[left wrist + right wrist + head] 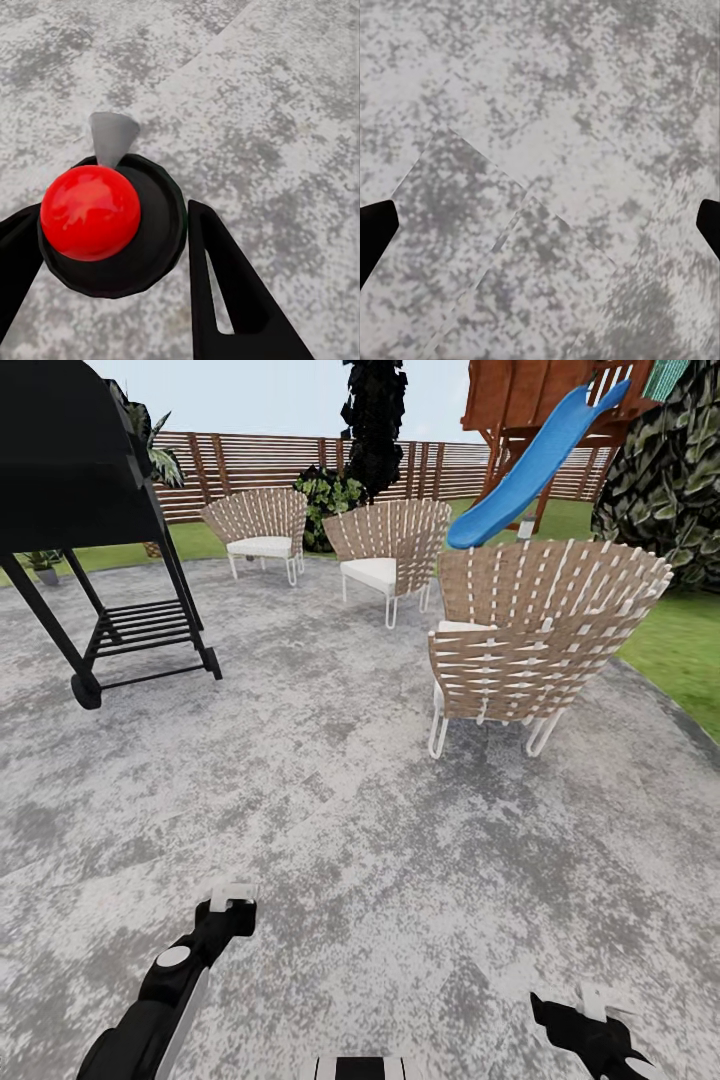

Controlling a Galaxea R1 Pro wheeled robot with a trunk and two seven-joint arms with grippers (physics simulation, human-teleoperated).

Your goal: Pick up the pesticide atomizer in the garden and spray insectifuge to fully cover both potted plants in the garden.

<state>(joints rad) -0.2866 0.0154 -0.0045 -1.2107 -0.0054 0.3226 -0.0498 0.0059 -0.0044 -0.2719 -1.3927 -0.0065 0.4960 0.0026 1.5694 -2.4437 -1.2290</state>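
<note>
The pesticide atomizer (105, 217) sits between the left jaws (112, 247): in the left wrist view a round black body with a red ball top and a grey nozzle cone lies between the two black fingers (225, 292), which appear closed against it, though contact on the near side is hard to confirm. In the head view the left arm (170, 980) is low over the mottled grey paving (330, 810). Well ahead of the jaws, from left to right, stand a black grill cart (90, 510), three woven chairs (545, 635), a blue slide (530, 465) and lawn (680, 650) before the slatted fence (250, 465). The right jaws (540, 225) are spread wide, holding nothing, over bare paving. One small potted plant is identifiable at the far left, beyond the grill cart. My judgement: pickup looks done and the robot is in transit; next it must drive to find the rosettes, then aim the nozzle
</note>
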